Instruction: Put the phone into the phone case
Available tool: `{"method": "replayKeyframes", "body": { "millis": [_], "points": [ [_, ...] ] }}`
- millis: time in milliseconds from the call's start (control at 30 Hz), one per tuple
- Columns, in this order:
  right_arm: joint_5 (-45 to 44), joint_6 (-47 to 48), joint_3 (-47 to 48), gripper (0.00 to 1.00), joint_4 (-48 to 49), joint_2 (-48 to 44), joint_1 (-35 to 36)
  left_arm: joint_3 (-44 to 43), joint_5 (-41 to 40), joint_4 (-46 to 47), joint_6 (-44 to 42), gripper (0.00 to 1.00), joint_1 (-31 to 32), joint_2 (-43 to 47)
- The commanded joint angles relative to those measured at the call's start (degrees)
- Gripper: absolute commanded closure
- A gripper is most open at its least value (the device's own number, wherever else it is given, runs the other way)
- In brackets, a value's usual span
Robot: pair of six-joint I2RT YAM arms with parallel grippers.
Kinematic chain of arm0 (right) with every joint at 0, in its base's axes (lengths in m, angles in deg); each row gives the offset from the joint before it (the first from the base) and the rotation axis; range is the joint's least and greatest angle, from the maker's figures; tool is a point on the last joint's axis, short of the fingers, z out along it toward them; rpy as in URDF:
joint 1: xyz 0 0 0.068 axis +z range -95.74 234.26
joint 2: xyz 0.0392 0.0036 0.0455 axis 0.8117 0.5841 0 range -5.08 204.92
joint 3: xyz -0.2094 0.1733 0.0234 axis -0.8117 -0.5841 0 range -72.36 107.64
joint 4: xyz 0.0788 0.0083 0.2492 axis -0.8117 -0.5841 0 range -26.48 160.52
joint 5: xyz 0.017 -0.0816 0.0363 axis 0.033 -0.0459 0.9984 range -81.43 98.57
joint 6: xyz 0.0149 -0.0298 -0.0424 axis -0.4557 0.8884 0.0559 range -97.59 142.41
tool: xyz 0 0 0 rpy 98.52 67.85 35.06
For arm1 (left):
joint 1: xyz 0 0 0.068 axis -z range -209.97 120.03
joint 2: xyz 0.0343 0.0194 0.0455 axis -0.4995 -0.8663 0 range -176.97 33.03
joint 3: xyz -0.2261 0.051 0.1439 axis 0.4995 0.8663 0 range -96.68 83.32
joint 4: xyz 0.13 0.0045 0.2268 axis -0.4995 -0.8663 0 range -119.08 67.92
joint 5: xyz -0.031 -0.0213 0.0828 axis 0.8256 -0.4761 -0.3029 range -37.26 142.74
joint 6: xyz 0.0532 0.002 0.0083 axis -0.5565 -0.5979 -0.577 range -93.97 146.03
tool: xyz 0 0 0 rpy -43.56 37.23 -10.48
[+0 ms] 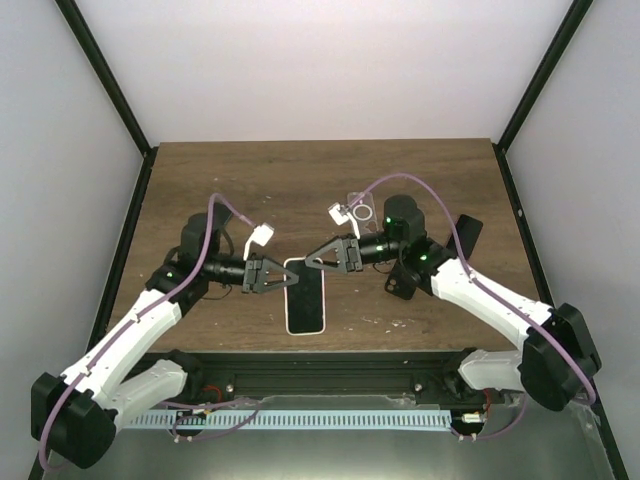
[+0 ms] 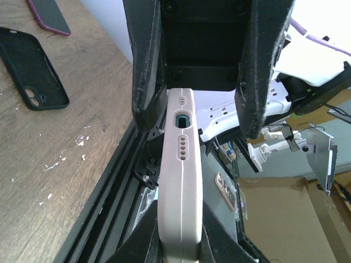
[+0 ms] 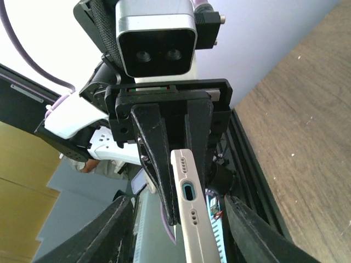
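The phone [image 1: 307, 297], black screen up, sits inside a white phone case [image 1: 289, 305] in the middle of the table's near part. My left gripper [image 1: 282, 272] is shut on the case's far left corner. In the left wrist view its fingers press both faces of the white case [image 2: 181, 186] at the left gripper [image 2: 180, 242]. My right gripper [image 1: 320, 260] is at the same far end, open. In the right wrist view the case's port end [image 3: 193, 219] stands between the right gripper's [image 3: 181, 222] spread fingers with gaps on both sides.
A black case [image 2: 33, 71] lies open side up on the wood, with a purple phone-shaped thing [image 2: 49, 13] beyond it. A clear case [image 1: 360, 210] and a black item [image 1: 468, 235] lie behind the right arm. The black frame rail [image 1: 330, 365] runs along the near edge.
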Motion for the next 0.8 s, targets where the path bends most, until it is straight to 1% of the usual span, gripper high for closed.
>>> {"method": "replayKeyframes", "body": {
  "millis": [0,67,100,133,200,267,300,367,533,667,700,767],
  "points": [
    [3.5,0.3,3.2,0.6,1.4,0.9,0.1,-1.9,1.9,-0.6,-2.4,1.0,0.3,-0.1],
    [2.8,1.2,4.0,0.77,0.1,0.7,0.1,-2.5,-0.4,-2.2,-3.1,1.0,0.3,-0.3],
    [1.9,1.7,4.2,0.87,-0.9,0.4,0.1,-3.0,-2.7,-3.7,-3.7,1.0,0.3,-0.4],
    [0.6,2.1,4.5,0.93,-1.9,0.0,0.0,-3.5,-6.5,-6.3,-4.6,1.0,0.3,-0.8],
    [-2.5,3.9,5.3,0.98,-5.1,-0.7,0.0,-4.4,-9.5,-9.6,-6.5,1.0,0.2,-2.1],
    [-4.4,4.8,5.8,0.98,-7.6,-1.0,0.1,-4.5,-9.2,-9.9,-6.8,1.0,0.2,-3.1],
    [-4.7,4.8,5.8,0.91,-8.1,-1.0,0.1,-4.4,-8.8,-9.4,-6.3,1.0,0.2,-3.2],
    [-4.6,3.9,4.7,0.69,-7.7,-1.4,0.1,-4.0,-8.2,-7.1,-4.5,1.0,0.2,-2.9],
    [-5.2,2.3,-0.3,0.41,-5.3,-3.9,0.1,-2.9,-8.6,2.2,3.5,1.0,0.2,-0.1],
    [-3.4,1.1,-4.5,0.3,-3.2,-4.5,0.1,-2.0,-9.5,8.2,8.3,1.0,0.1,1.3],
    [-2.6,0.7,-5.6,0.28,-2.5,-4.5,0.2,-1.8,-9.6,9.6,9.5,1.0,0.2,1.4],
    [-2.0,0.6,-7.9,0.28,-1.8,-4.8,0.1,-1.7,-10.2,11.0,10.8,1.0,0.2,1.7]
  ]
}}
